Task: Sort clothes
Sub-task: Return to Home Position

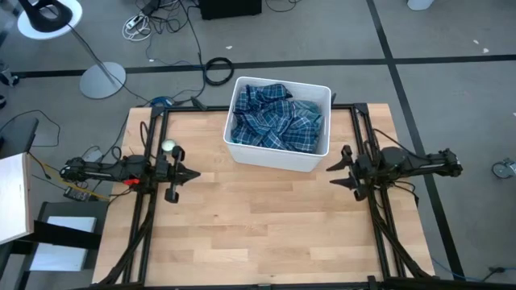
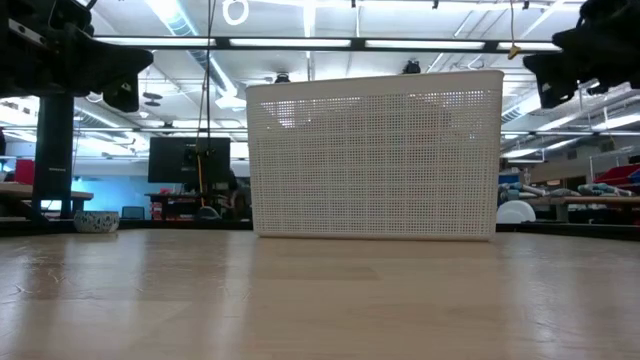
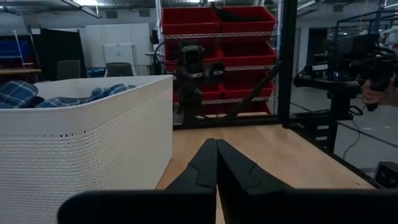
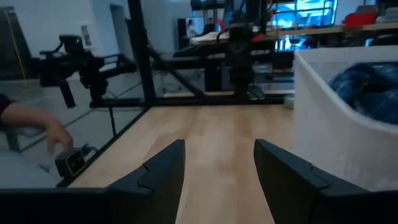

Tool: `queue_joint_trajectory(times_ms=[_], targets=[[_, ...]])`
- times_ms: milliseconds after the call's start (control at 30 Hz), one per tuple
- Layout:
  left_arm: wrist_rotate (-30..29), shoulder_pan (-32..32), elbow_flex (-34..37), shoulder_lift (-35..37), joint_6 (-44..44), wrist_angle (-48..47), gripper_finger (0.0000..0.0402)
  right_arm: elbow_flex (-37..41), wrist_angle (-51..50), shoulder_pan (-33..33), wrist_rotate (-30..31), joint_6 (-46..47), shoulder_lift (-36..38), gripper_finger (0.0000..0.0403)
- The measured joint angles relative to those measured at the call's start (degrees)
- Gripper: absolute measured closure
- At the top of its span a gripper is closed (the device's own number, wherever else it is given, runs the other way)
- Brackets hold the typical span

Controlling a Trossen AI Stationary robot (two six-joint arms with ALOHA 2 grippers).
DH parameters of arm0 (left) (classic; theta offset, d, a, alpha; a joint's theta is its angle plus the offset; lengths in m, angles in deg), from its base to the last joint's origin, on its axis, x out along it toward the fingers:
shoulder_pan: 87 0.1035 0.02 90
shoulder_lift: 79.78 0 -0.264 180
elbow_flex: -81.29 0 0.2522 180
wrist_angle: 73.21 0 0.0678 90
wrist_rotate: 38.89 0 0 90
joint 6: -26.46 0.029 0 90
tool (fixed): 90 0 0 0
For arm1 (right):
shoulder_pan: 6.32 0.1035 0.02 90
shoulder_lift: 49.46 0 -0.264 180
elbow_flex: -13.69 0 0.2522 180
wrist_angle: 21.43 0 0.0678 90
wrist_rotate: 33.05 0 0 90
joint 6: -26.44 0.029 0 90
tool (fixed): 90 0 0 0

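Note:
Blue-and-white plaid shirts (image 1: 276, 119) lie crumpled inside the white plastic bin (image 1: 242, 153) at the table's far middle; they also show over the bin's rim in the left wrist view (image 3: 25, 94) and the right wrist view (image 4: 367, 84). No turquoise shirt, striped garment or socks show. My left gripper (image 1: 196, 173) hovers left of the bin, shut and empty, its fingers together in the left wrist view (image 3: 216, 163). My right gripper (image 1: 330, 170) hovers right of the bin, open and empty, as the right wrist view (image 4: 219, 163) shows.
The bin (image 2: 375, 155) stands upright on the wooden table (image 1: 266, 225). Black frame rails (image 1: 149, 161) run along both table sides. A person's hand (image 4: 53, 134) shows beyond the table's edge in the right wrist view. Bare wood lies in front of the bin.

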Motion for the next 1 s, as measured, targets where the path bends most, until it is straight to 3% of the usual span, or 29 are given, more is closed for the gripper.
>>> queue_joint_trajectory(times_ms=[200, 467, 767, 1000], targets=[[0.2, 0.0, 0.0, 0.0, 0.0, 0.0, 0.0396, 7.4, 8.2, -1.2, 0.0, 1.9, -0.1, 0.0208], [0.2, -0.1, -0.1, -0.1, 0.0, 1.0, 0.0396, 7.4, 9.1, -5.2, 6.8, 1.6, -0.6, 0.0208], [-0.1, -0.1, -0.1, -0.1, 0.0, 1.0, 0.0396, 7.4, 9.2, -12.3, 8.8, -0.2, -3.1, 0.0208], [-0.1, -0.1, -0.1, -0.1, 0.0, 1.0, 0.0396, 7.4, 9.2, -12.7, 7.9, 2.5, -4.4, 0.0208]])
